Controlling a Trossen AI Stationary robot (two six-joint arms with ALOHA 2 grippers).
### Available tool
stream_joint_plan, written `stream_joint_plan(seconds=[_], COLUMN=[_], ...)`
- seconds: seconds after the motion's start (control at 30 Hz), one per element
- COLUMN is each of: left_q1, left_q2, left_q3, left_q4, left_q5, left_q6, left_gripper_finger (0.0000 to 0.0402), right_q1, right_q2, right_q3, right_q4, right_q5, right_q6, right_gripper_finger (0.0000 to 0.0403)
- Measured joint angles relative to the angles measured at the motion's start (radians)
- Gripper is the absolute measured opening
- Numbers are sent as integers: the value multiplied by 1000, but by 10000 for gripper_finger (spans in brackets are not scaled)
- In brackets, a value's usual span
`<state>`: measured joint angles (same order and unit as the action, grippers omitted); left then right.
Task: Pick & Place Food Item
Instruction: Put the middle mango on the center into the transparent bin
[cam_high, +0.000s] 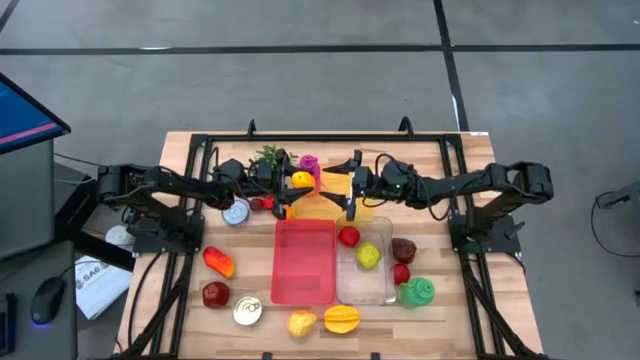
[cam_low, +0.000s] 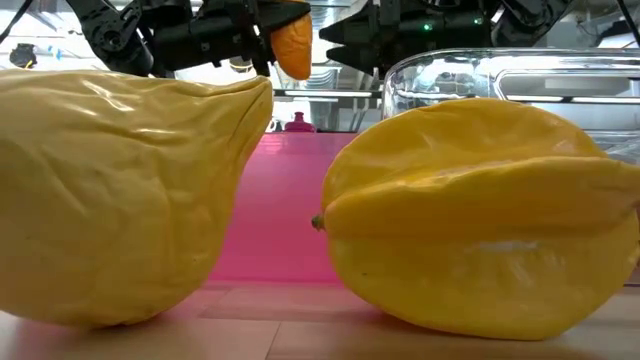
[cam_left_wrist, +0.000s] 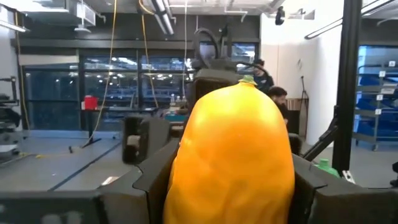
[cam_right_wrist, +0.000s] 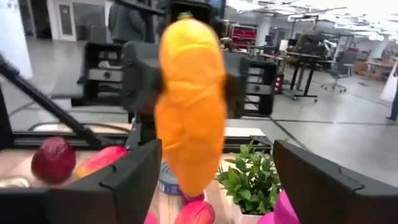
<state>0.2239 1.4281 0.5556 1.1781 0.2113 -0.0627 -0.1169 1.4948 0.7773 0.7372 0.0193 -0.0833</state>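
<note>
The left gripper (cam_high: 290, 186) is clamped on the orange fruit (cam_high: 301, 180), held above the desk (cam_high: 180, 300) just beyond the pink tray (cam_high: 303, 262). Facing it, the right gripper (cam_high: 347, 186) stands spread, fingers (cam_right_wrist: 134, 180) apart.

I'm seeing two arms in matte black, jointed segments | left arm (cam_high: 160, 185) trailing black cables | right arm (cam_high: 480, 185) showing green lights | blocky dark fingers (cam_right_wrist: 130, 177)
</note>
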Motion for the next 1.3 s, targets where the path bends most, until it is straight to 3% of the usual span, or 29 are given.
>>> stream_joint_plan(seconds=[0.2,0.7,1.0,1.3], left_q1=[-2,-4,-9,-10], left_q2=[0,30,161,109], left_q3=[18,100,190,196], left_q4=[5,-91,-80,-105], left_q5=[1,4,25,29], left_q6=[3,29,31,58], left_gripper_finger=[187,187,187,192], right_q1=[-1,12,10,1], right_q2=[0,0,0,-1], right_q3=[0,0,-1,0], right_q4=[-16,-13,-18,-53], right_q5=[-80,-88,-100,-101], right_q6=[5,26,31,32], right_gripper_finger=[311,311,311,305])
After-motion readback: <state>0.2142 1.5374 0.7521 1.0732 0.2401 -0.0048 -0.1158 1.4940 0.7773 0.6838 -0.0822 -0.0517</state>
